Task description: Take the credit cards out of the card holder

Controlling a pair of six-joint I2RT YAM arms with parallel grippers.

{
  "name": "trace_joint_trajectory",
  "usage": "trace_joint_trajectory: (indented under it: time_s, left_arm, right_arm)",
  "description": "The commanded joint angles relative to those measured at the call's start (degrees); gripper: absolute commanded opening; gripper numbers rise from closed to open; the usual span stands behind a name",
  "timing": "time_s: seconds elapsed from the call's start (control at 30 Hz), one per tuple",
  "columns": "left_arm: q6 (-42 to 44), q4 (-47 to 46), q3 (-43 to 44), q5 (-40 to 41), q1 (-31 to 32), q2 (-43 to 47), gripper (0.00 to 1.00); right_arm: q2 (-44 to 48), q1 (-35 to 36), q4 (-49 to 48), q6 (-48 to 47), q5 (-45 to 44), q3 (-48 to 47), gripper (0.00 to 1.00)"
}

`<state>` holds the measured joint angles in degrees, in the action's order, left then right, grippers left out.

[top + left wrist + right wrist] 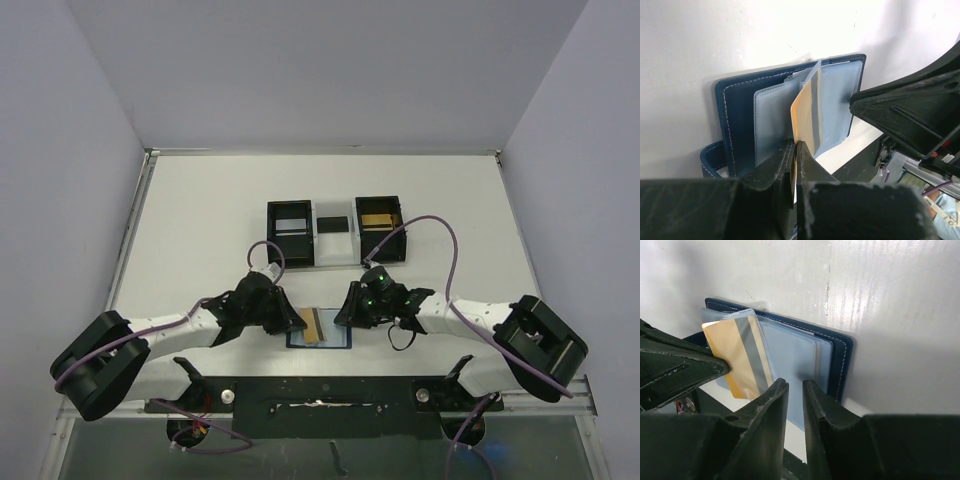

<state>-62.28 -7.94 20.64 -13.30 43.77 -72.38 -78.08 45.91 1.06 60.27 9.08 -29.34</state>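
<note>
White table (200,210) carries the open card holder (735,115), flat between both grippers. From the top view both arms reach inward, wrists bent down. Here the left gripper (796,150) is clamped on the gold credit card (805,112), which stands up from the holder. Opposite it, the right gripper (795,387) leans low at a pale sleeve (790,355), jaws narrowly apart; whether they pinch it I cannot tell. Both wrist views show the card's grey stripe (752,355).

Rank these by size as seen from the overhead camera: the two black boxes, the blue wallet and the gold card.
1. The left box and right box look alike, so they tie.
2. The wallet, though it is partly covered.
3. The gold card.
</note>
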Motion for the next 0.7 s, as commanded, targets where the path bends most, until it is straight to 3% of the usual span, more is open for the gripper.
trace_joint_trajectory:
  time_s: [0.0,0.17,0.3,0.5,0.67]
  left_arm:
    - [5.60,4.61,2.84,0.22,-0.61,-0.36,0.00]
    - [6.64,-1.16,4.14,-5.39,-0.55,-3.01,0.00]
    - [7.26,-7.22,4.44,-10.50,-0.53,-5.22,0.00]
    - [10.27,-9.84,5.57,-16.92,-0.50,-8.73,0.01]
    - [11.96,-8.47,7.19,-17.71,-0.53,-10.42,0.07]
  right_arm:
    - [2.64,0.15,4.22,-2.32,-3.11,-0.42,0.22]
    - [2.77,0.51,0.26,-4.10,2.98,-3.07,0.25]
    - [1.86,1.40,0.03,-4.00,2.50,-5.24,0.28]
    - [2.57,1.46,1.49,-2.45,-0.90,-5.36,0.29]
    - [2.07,1.53,-1.34,-1.21,1.57,-3.56,0.30]
